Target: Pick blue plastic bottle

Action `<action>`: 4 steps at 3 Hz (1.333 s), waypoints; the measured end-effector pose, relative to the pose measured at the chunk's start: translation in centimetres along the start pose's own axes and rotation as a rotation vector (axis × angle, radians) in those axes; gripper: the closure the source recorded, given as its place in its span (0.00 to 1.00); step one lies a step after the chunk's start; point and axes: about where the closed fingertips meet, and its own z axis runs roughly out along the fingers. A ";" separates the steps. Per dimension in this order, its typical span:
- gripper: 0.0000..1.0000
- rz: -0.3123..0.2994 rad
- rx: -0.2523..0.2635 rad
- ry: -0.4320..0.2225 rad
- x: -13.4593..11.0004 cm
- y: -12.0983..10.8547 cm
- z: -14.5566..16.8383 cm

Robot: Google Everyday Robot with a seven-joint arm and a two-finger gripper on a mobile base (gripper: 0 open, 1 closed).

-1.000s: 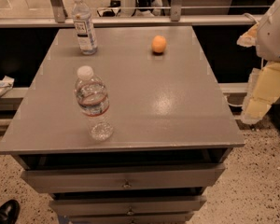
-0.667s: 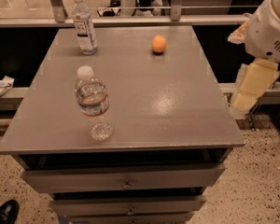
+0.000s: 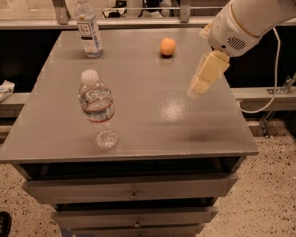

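Note:
The blue plastic bottle (image 3: 88,27) is slim and clear, with a white cap and a white-and-blue label with a dark square mark. It stands upright at the far left corner of the grey table (image 3: 148,107). My gripper (image 3: 198,87) hangs on the white arm over the right half of the table, pointing down and to the left. It is far to the right of the bottle and holds nothing that I can see.
A wider clear bottle (image 3: 98,110) with a red-banded label stands near the front left. An orange ball (image 3: 167,47) lies at the back, just left of the gripper. Drawers (image 3: 133,191) are below the table top. A rail (image 3: 138,21) runs behind.
The arm has swung in from the right edge of the view, and the gripper now hangs over the table's right half. The bottles and the ball have not moved.

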 end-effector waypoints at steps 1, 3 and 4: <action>0.00 0.073 0.020 -0.202 -5.5 -2.9 3.9; 0.00 0.143 0.050 -0.377 -10.5 -5.2 5.8; 0.00 0.145 0.089 -0.428 -12.0 -6.5 6.7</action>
